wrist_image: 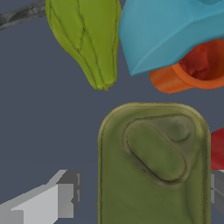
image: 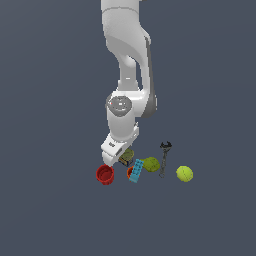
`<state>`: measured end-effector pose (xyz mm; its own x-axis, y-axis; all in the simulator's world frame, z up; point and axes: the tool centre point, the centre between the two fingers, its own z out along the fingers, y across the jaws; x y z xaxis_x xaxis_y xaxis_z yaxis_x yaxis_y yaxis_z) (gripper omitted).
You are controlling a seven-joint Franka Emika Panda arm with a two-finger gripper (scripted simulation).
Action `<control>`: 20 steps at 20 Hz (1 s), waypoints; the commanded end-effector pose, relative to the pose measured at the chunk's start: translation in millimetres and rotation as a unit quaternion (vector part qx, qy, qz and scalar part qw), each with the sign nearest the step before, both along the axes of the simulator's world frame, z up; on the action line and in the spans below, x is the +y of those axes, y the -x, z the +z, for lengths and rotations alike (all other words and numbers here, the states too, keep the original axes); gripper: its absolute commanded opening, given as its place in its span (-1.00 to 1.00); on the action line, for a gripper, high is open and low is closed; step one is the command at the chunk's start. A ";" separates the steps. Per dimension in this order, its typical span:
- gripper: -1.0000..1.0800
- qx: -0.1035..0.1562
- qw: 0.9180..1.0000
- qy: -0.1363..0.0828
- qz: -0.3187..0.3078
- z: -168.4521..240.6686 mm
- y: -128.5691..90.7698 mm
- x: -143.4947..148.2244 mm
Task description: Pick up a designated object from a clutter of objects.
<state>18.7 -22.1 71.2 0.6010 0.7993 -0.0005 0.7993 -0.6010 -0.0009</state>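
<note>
The designated object, a flat olive-topped tin (wrist_image: 153,166), lies in the clutter of objects and fills much of the wrist view. In the exterior view the tin (image: 127,156) peeks out from under the white hand. My gripper (wrist_image: 140,194) is open and straddles the tin. One finger (wrist_image: 57,201) stands well clear of the tin's side. The other finger (wrist_image: 217,188) sits close to its opposite edge. In the exterior view the gripper (image: 119,159) is low over the tin, its fingertips mostly hidden by the hand.
A red cup (image: 105,174) sits just beside the tin. An orange cup (image: 131,172) lies under a light-blue brick (image: 136,170), close to the tin. A lumpy green blob (image: 150,164), a dark wrench (image: 165,157) and a yellow-green ball (image: 184,173) lie toward the exterior view's right.
</note>
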 end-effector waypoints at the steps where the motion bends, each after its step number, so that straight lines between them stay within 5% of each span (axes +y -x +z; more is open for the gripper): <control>1: 0.92 0.000 1.000 0.000 0.000 -8.5 -0.3 -0.2; 5: 0.92 0.000 1.000 0.000 0.000 -12.7 -1.0 -0.2; 6: -1.00 0.000 1.000 0.000 0.000 -12.7 -1.0 -0.2; 20: -1.00 -0.001 1.000 0.000 0.000 -7.2 -1.7 2.5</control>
